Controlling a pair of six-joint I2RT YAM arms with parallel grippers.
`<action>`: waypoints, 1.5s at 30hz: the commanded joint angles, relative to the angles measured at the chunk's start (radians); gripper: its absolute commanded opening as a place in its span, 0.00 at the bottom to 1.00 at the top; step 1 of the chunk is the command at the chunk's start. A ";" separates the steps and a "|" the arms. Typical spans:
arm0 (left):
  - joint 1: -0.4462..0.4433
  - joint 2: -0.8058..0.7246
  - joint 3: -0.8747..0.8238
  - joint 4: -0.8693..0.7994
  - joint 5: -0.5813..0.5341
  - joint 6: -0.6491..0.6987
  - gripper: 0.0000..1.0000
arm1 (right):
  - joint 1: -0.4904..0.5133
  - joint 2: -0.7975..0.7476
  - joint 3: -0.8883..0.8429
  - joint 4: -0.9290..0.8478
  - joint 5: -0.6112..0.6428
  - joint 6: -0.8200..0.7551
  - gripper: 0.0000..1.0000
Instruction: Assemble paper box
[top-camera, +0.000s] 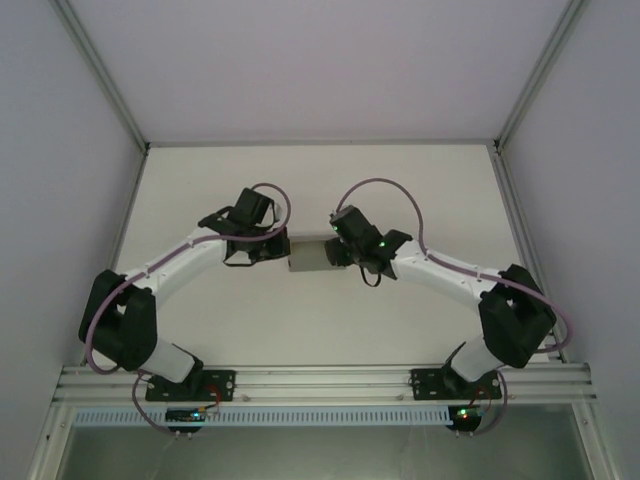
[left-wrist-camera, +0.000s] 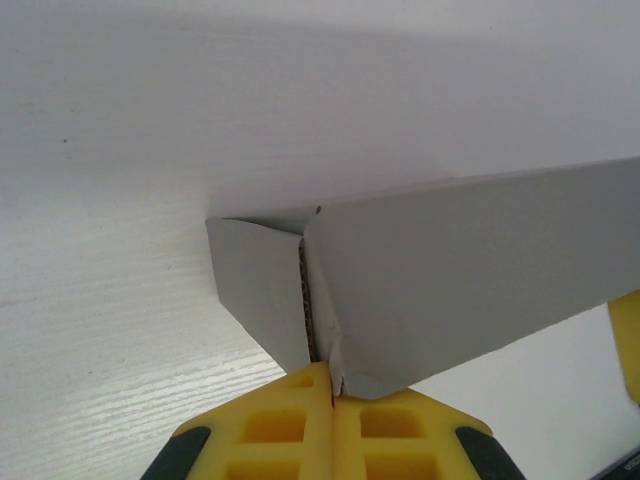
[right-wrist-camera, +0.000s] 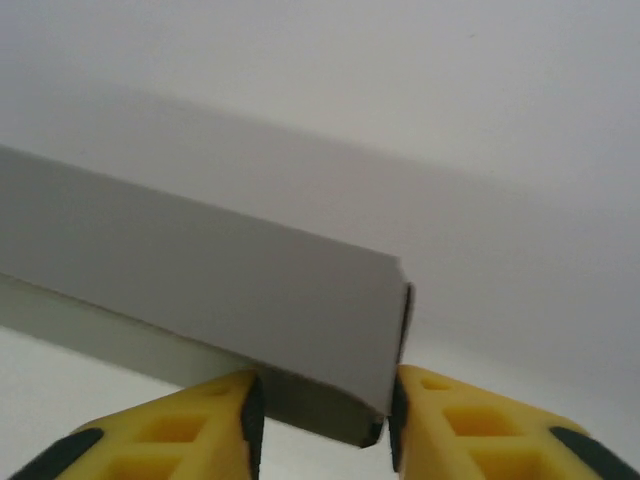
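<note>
The paper box (top-camera: 308, 255) is a small grey cardboard box held between the two arms at the middle of the table. In the left wrist view its grey side (left-wrist-camera: 470, 280) runs to the right, with an end panel (left-wrist-camera: 262, 285) folded round the corner. My left gripper (left-wrist-camera: 333, 385) is shut, its yellow fingers pinching the box's corner edge. In the right wrist view the box's end (right-wrist-camera: 300, 300) sits between my right gripper's (right-wrist-camera: 325, 410) yellow fingers, which are open on both sides of it. My left gripper (top-camera: 268, 246) and right gripper (top-camera: 345, 250) flank the box.
The white table (top-camera: 320, 190) lies under both arms, bounded by pale walls and aluminium frame posts (top-camera: 100, 70). The mounting rail (top-camera: 320, 385) runs along the near edge.
</note>
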 joint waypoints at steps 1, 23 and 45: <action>-0.018 0.040 -0.034 -0.053 -0.013 0.005 0.00 | -0.040 -0.055 0.000 0.066 -0.137 -0.033 0.56; -0.019 0.001 0.048 -0.107 -0.023 0.071 0.29 | -0.153 0.045 -0.089 0.060 -0.149 0.098 0.37; 0.101 0.054 0.041 0.085 0.159 0.031 0.70 | -0.104 0.014 -0.311 0.320 -0.078 -0.095 0.35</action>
